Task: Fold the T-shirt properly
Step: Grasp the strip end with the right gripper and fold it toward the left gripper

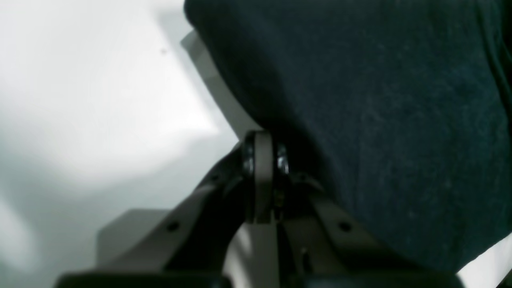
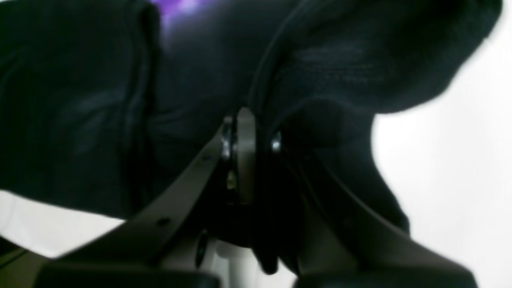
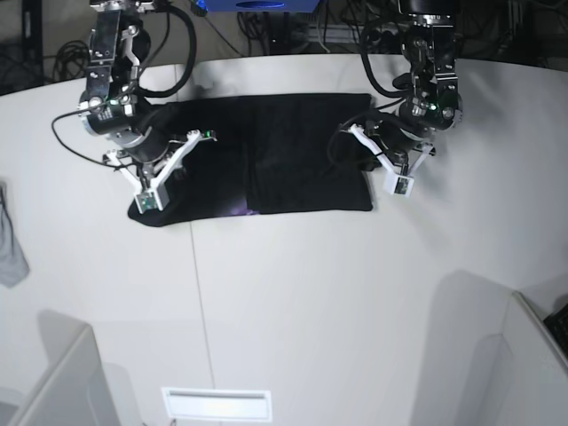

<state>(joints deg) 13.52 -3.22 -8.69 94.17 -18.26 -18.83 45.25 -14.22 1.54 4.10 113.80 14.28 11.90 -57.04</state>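
Nearest the base camera lay bare white table [image 3: 293, 302], and beyond it the black T-shirt [image 3: 266, 151] lay spread as a folded band between both arms, the left gripper [image 1: 262, 148] clamped on its edge and the right gripper [image 2: 248, 128] pinched closed on bunched cloth.

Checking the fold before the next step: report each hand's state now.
Left hand: closed, pinching the T-shirt at its edge.
Right hand: closed, pinching a fold of the T-shirt.
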